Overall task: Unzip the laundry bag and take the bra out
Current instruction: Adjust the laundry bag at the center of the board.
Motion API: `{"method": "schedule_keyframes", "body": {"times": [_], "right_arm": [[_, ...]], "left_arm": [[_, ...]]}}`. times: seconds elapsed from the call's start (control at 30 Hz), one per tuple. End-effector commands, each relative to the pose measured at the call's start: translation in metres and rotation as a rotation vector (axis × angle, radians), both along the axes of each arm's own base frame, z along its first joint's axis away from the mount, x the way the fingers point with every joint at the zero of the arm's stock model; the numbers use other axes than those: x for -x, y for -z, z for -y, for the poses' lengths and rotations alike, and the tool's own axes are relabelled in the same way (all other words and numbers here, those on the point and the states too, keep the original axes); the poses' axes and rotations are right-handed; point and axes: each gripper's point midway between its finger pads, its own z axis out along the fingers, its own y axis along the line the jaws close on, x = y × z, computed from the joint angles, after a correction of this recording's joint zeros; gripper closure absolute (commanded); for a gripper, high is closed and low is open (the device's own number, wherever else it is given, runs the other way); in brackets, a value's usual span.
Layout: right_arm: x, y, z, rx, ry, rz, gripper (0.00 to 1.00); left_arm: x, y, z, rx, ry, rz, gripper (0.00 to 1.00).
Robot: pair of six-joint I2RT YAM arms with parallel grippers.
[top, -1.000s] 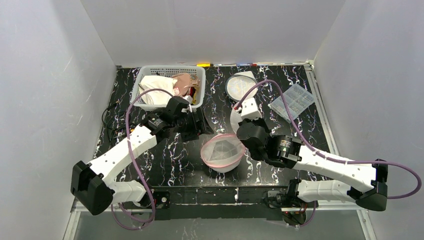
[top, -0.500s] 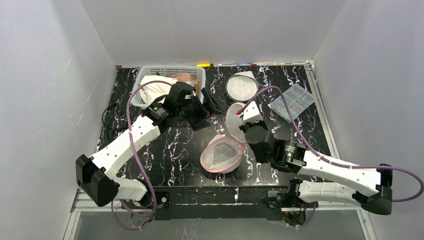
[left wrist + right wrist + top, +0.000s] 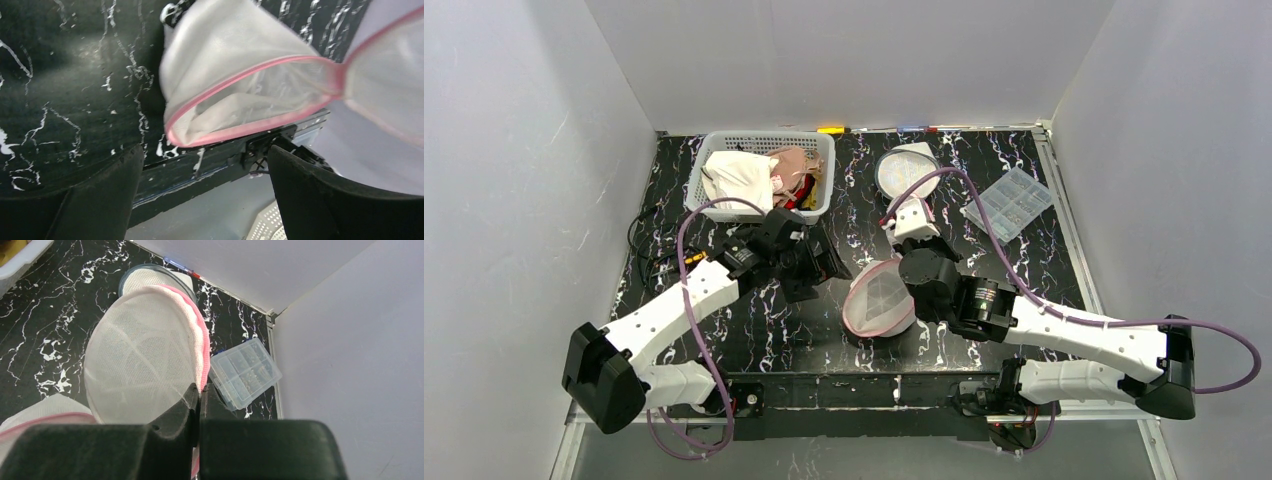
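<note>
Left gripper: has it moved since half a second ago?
Yes. The left gripper has pulled back from the white basket toward the near edge of the table, and now sits open beside the laundry bag.

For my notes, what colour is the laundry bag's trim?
Pink, edging the laundry bag; left wrist view shows it best.

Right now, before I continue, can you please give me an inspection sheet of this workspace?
Surface: black table with white veins.
Job's things: mesh laundry bag, unzipped, mouth gaping; contents cannot be told.
Clutter: white basket holding clothes; second round mesh bag; clear plastic box.
Hands: left hand open, near the bag's mouth, holding nothing; right hand shut on the bag's pink rim.
Cables: purple cable along each arm; black wires at the table's left edge.
Surroundings: white walls on three sides.
</note>
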Motion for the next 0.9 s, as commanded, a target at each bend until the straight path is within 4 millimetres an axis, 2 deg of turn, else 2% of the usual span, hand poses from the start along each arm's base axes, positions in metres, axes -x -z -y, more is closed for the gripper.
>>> {"method": "schedule_keyframes", "body": {"times": [0.0,0.1,0.3,0.53,0.67,0.87], "right_arm": [[0.0,-0.021,-0.003,-0.089,0.009,0.036,0.99],[0.001,-0.008,-0.006,-0.106,0.004,0.003,0.99],[0.005,0.009,-0.015,-0.174,-0.033,-0.051,0.99],[0.007,0.013,-0.023,-0.218,-0.064,-0.087,0.99],[0.008,0.01,-0.023,-0.229,-0.069,-0.091,0.99],[0.009,0.012,-0.019,-0.232,-0.059,-0.09,0.99]], "left_arm": [[0.021,0.021,-0.013,-0.021,0.026,-0.038,0.08],[0.032,0.037,-0.018,-0.017,0.037,-0.049,0.1],[0.046,0.057,-0.003,0.019,0.133,-0.027,0.18],[0.042,0.071,0.022,0.012,0.202,0.049,0.26],[0.04,0.096,0.018,-0.062,0.204,0.018,0.37],[0.043,0.128,0.014,-0.125,0.2,-0.045,0.4]]}}
